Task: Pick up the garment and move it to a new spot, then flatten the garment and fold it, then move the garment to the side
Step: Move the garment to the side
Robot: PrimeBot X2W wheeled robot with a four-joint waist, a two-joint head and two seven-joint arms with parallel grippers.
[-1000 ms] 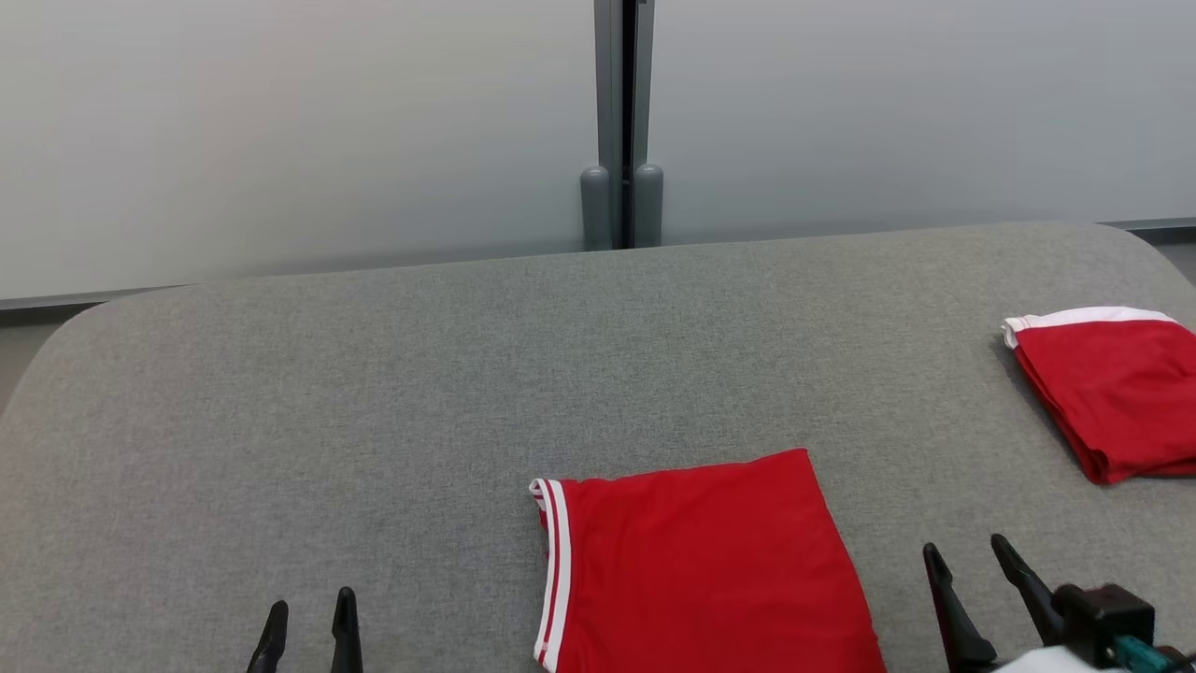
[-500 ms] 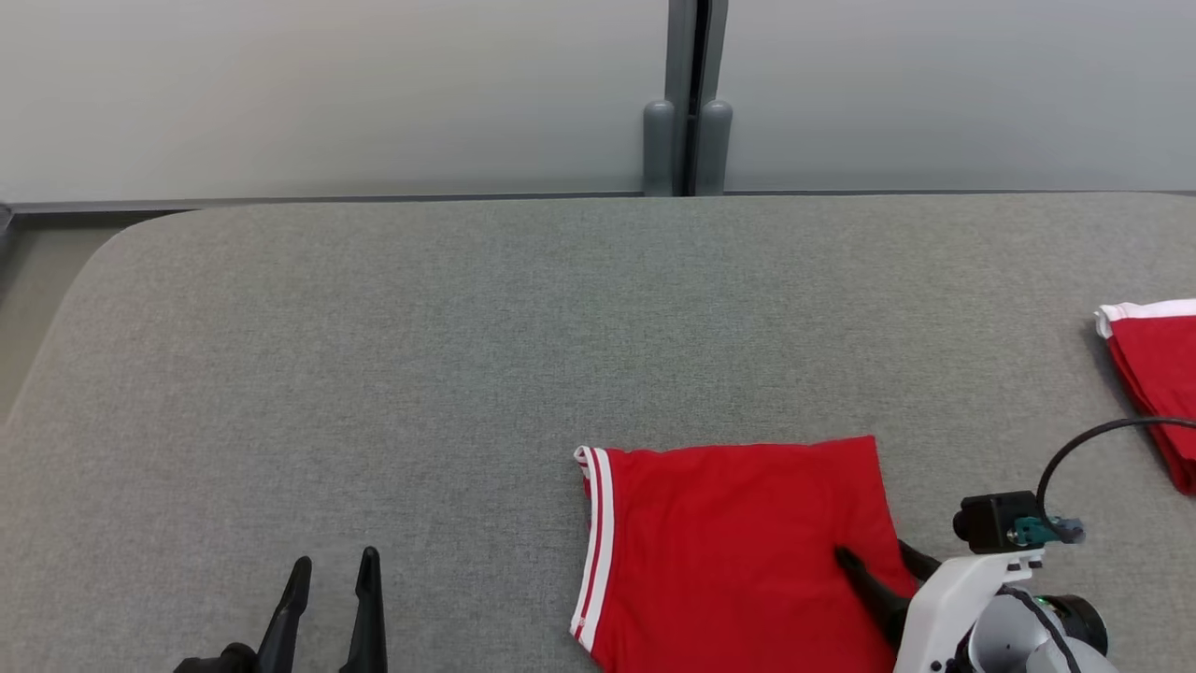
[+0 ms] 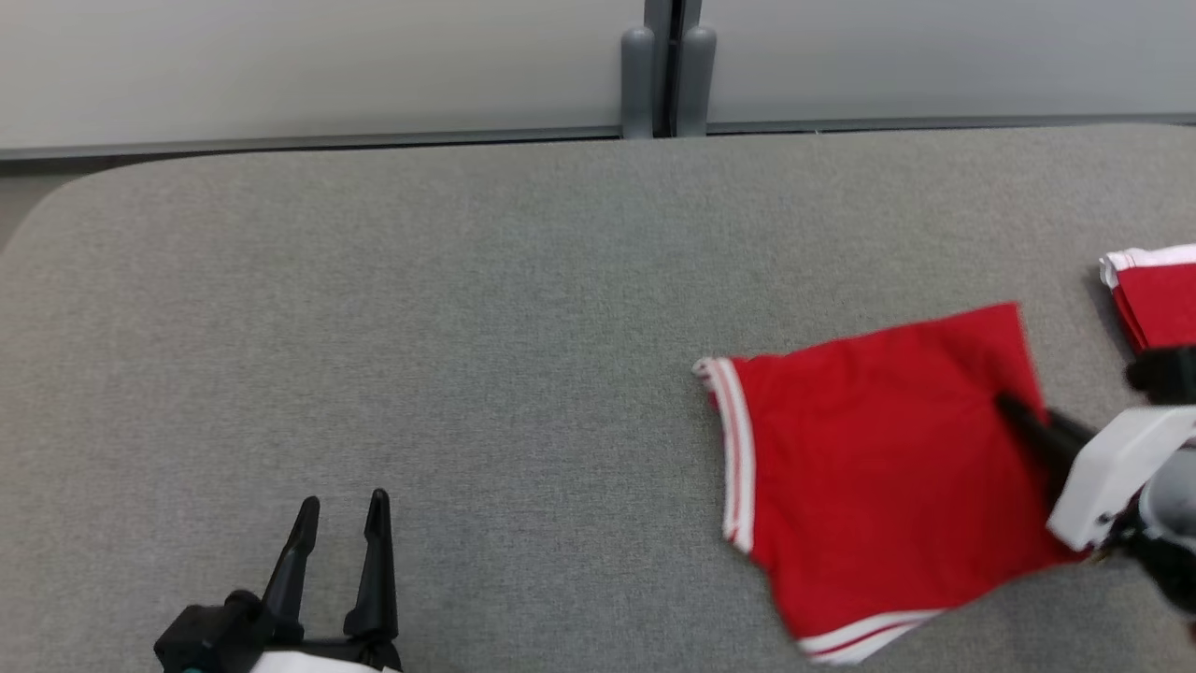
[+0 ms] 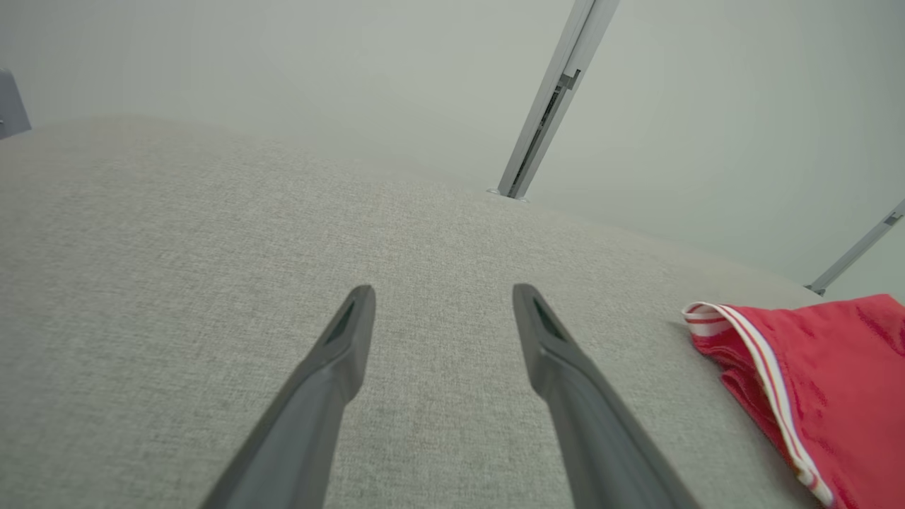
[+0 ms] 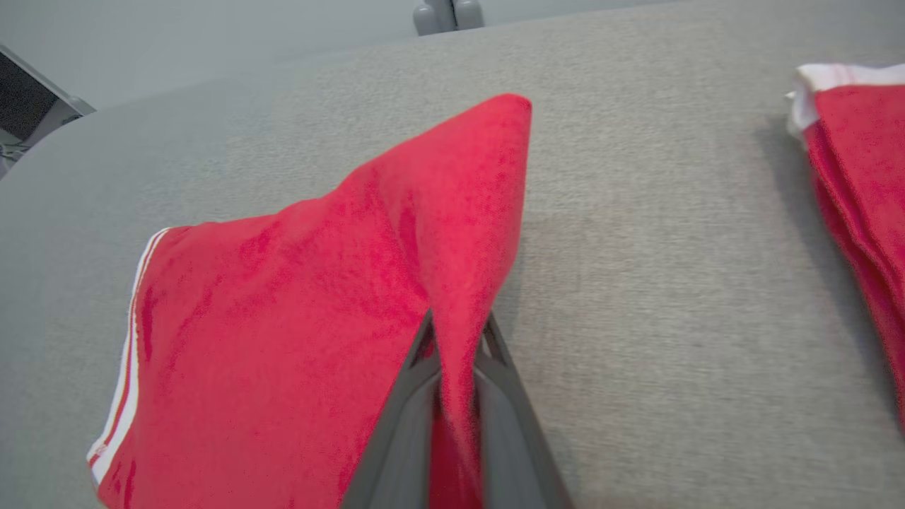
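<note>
Red garment (image 3: 869,458) with white stripes sits folded on the right side of the grey fabric table (image 3: 467,327), a bit askew. From the head view, the right gripper (image 3: 1014,411) reaches in over its right edge, and another folded red garment (image 3: 1159,299) lies just beyond at the far right. The left gripper (image 3: 343,509) hovers near the front left, well apart from the cloth.

Left wrist view: the left gripper (image 4: 442,304) has its fingers spread wide with nothing between them, and the striped hem of the garment (image 4: 813,375) is off to the right.

Right wrist view: the right gripper (image 5: 456,339) is pinched tight on a fold of the garment (image 5: 283,318), which tents up off the table (image 5: 672,283). The other red garment (image 5: 862,162) is at the right.
</note>
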